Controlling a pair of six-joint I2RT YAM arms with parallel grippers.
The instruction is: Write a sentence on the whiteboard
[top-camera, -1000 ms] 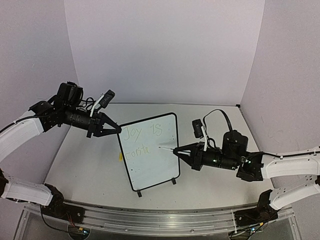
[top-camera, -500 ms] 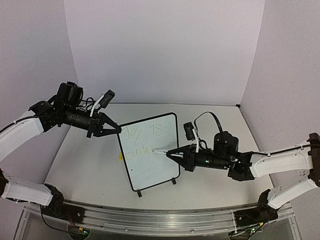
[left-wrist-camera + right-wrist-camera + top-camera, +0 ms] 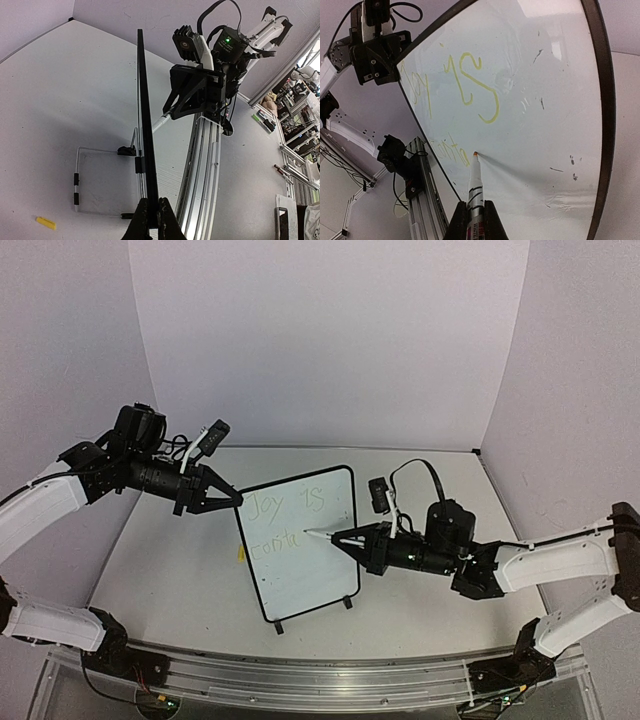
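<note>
The whiteboard (image 3: 305, 570) stands upright on its two black feet in the middle of the top view, on the pale tabletop (image 3: 170, 560), turned a little so its face looks toward the right of the frame. The left claw (image 3: 236, 502) comes in from the upper left and is closed on the board's black frame at its upper left corner. In the left wrist view the board (image 3: 145, 125) shows edge-on, and this claw (image 3: 152, 216) pinches the frame at the bottom of the frame.

The right claw (image 3: 347, 539) reaches in from the right and is clamped around a white marker (image 3: 322, 534), whose tip touches the board's face near its middle. In the right wrist view the marker (image 3: 476, 185) rises from the claw (image 3: 473, 220) at the bottom centre.

The sentence (image 3: 470, 95) is faint yellow-green handwriting: "Joy is" on the upper line and "conta" below it. The marker tip sits just right of the last letter.

A small yellow piece (image 3: 46, 223) lies on the tabletop behind the board, at the lower left of the left wrist view.
</note>
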